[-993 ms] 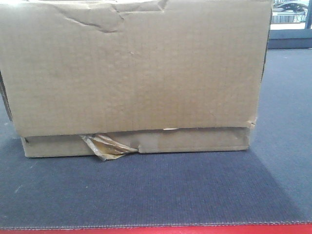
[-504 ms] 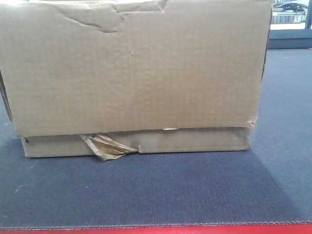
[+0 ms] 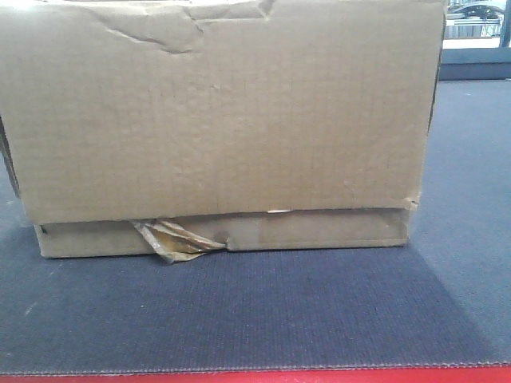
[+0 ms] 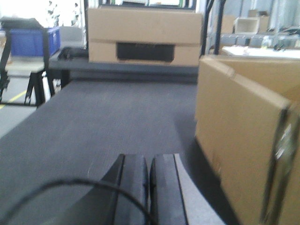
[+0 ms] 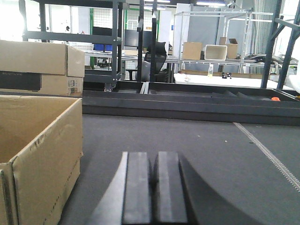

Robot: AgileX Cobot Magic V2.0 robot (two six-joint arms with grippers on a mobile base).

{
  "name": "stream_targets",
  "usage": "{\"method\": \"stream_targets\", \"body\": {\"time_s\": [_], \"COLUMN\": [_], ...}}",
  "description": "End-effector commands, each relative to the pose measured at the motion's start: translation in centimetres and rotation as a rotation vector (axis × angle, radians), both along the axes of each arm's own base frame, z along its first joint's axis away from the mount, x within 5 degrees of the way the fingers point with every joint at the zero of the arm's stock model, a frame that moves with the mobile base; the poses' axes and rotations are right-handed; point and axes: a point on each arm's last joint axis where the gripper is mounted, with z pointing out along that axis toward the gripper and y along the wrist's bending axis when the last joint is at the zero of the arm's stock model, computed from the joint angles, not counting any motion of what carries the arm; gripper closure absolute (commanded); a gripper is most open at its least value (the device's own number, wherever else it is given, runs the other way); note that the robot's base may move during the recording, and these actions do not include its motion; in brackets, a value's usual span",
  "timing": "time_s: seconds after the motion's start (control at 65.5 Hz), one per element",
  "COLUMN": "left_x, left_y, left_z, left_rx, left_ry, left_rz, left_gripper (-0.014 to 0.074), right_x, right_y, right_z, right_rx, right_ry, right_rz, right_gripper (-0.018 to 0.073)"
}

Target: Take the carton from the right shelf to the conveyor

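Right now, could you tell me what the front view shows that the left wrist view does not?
Only the front view shows the tape strip, the creased top edge and the belt's red edge. Only the left wrist view shows the left hand, shut and apart from the carton, a second box farther along and a blue bin. Both show the carton on the belt.

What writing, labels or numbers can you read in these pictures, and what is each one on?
No text is readable.
The carton is plain, with no print.
The far box has a dark band with faint lettering and a small side label, both too blurred to read.
The conveyor has no markings.
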Motion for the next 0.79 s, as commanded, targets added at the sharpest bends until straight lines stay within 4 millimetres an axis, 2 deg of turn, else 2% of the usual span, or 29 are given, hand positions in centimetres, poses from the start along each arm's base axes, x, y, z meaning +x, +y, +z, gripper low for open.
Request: {"method": "stream_targets", "body": {"time_s": [0.0,0.061,0.107,0.153,0.779], "left_x": [0.4,0.7,0.7,0.7,0.7], "left_y": [0.0,0.0,0.0,0.0,0.0], "left_z": [-1.6,-3.0,-2.6,-3.3,-3.0], "left_rx": [-0.002,-0.013,-0.015,-0.021,-0.019], "left_ry": [-0.02,-0.02,-0.066,0.002,-0.027], "left_rz": [-0.001,-0.004,-0.006,-0.004,-0.005], "left_gripper": [0.0582,0.0582,0.0582,0.0582,0.0582], "right_x": [-0.1,-0.1,-0.1,-0.1,-0.1], "right_y": [0.0,0.0,0.0,0.0,0.0], "right_z": [0.1,0.1,0.1,0.1,0.1], "right_rx": [-0.008,-0.008,-0.008,-0.008,-0.008], "right_ry": [-0.022,-0.022,-0.022,-0.022,-0.022], "right_rz": [-0.005,-0.005,-0.005,-0.005,-0.005], "right_gripper": [0.0628,0.0628,0.0628,0.0628,0.0628]}}
